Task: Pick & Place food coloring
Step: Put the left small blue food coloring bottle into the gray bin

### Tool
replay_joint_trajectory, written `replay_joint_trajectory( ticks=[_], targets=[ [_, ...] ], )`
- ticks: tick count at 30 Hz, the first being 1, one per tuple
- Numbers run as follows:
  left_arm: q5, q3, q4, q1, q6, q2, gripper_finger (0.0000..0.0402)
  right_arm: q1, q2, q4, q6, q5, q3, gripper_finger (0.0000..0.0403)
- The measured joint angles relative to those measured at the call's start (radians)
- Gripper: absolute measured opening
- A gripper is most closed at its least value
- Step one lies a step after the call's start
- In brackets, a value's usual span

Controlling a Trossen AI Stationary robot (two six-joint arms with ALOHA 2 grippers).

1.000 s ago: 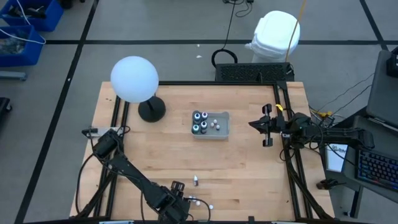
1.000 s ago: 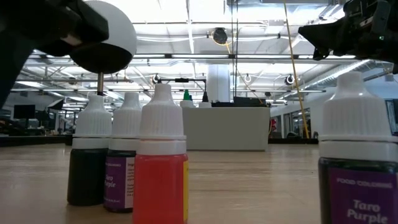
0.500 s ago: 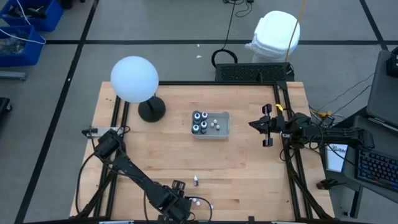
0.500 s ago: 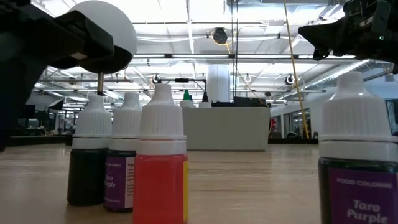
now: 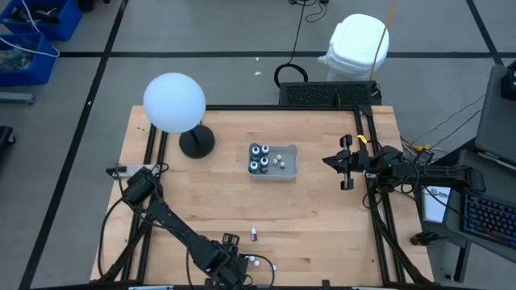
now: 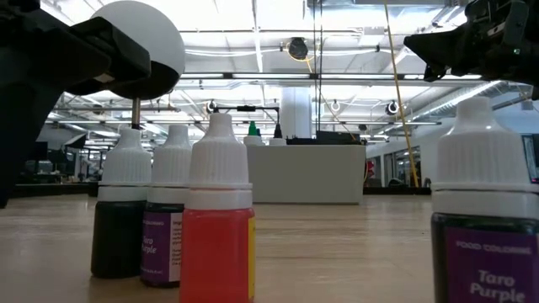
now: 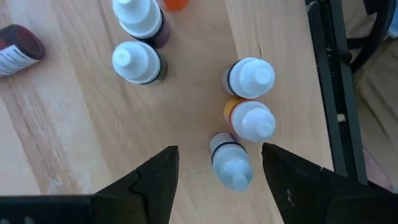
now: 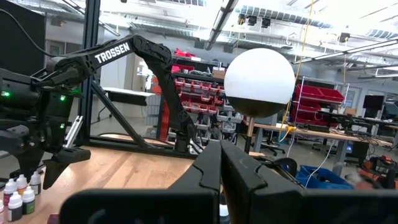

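Reading "Taro Purple": food coloring [image 6: 484,215]

A workshop hall: red parts bins [image 8: 202,87] on shelving, ceiling trusses [image 6: 337,34], workbenches.

Food coloring bottles [image 6: 219,210]: white caps; one orange-red, one near-black, purple "Taro Purple" labels. Globe lamp [image 5: 174,102]: white, black base. Tray [image 5: 290,174] grey. Tabletop [image 5: 314,217] pale wood.

The left gripper [image 7: 217,177] hangs low at the table's near edge, fingers partly open. The right gripper [image 5: 329,161], fingers pressed together, waits at the right side.
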Motion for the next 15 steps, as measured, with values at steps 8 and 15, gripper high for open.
replay_joint_trajectory(
  ticks=[8, 15],
  targets=[
    [0.015, 0.000, 0.001, 0.000, -0.009, 0.000, 0.0220, 0.000, 0.000, 0.000, 0.000, 0.000, 0.000, 0.0000],
    [0.015, 0.000, 0.002, 0.000, -0.010, 0.000, 0.0154, 0.000, 0.000, 0.000, 0.000, 0.000, 0.000, 0.0000]
  ],
)
